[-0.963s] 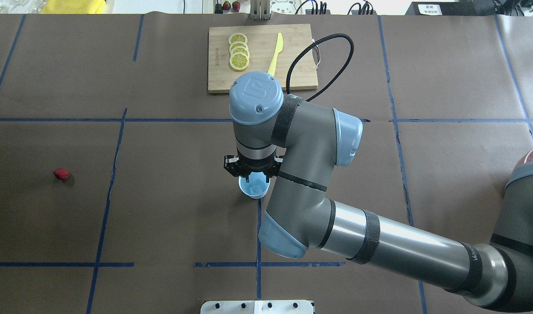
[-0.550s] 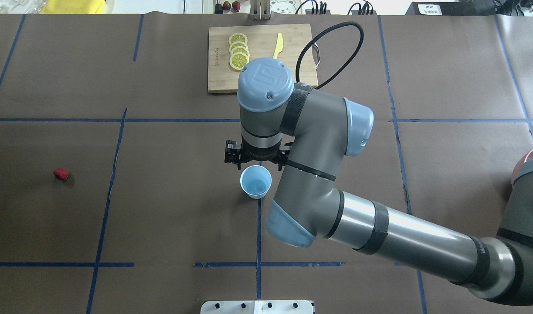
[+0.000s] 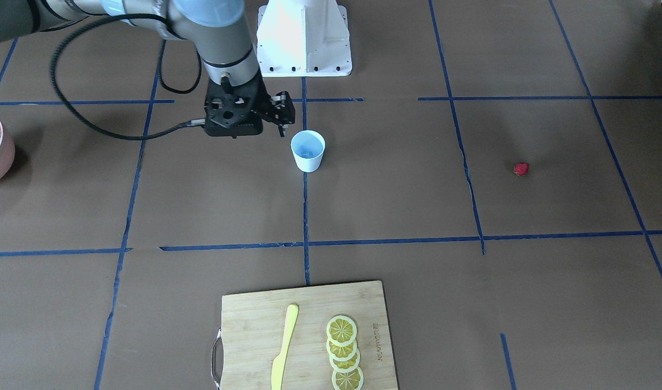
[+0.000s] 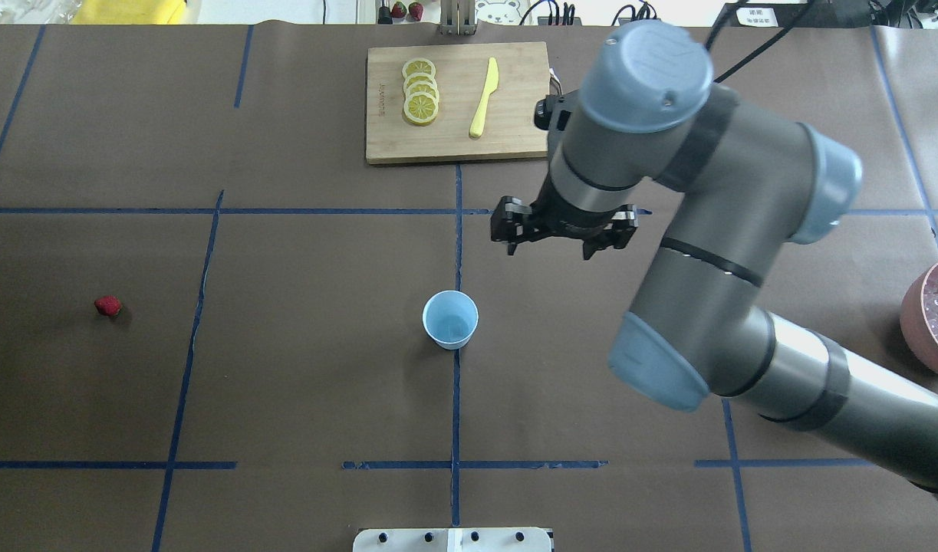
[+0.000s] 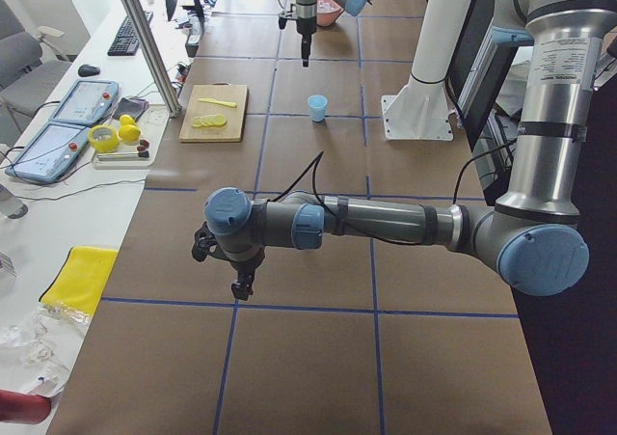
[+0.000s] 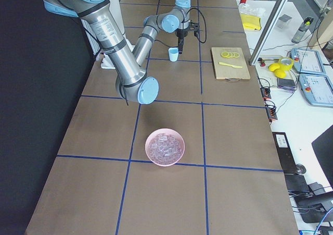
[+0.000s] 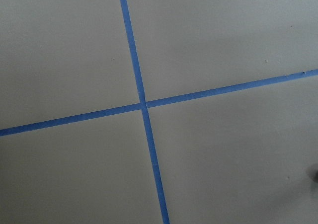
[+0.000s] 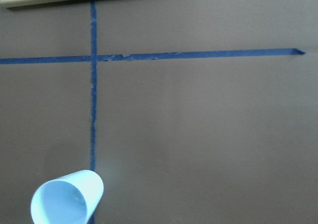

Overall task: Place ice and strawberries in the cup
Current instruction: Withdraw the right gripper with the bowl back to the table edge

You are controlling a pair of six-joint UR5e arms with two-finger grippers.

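Two hands are in view. The right hand [image 4: 550,247] hangs raised above the bench [image 4: 300,383], off to the right of the cup [image 4: 450,320] and well apart from it. Its fingers are spread wide and nothing is between them. Its own camera looks down past the fingers, which do not show there, and catches the cup [image 8: 67,199] at the lower left corner of the view, upright with its mouth open.

The left hand [image 5: 240,286] shows only in the view from the bench's left end, where it hangs raised over the bench near that end. Its fingers are spread wide. Its own camera shows only bare bench and a cross of blue tape [image 7: 143,106].

The cup stands alone at the middle of the bench, right on a tape line. Something pale lies in its bottom, too faint to make out.

The strawberry [image 4: 108,307] lies on bare bench toward the left end, well apart from the cup and from the right hand.

A pink bowl [image 6: 151,152] sits toward the right end and holds a heap of ice [image 6: 165,145].

At the middle of the edge farthest from the robot lies a wooden board [image 4: 453,142]. A row of overlapping lemon slices [image 4: 420,92] lies on it, and a yellow knife [image 4: 485,98] lies just beside them.
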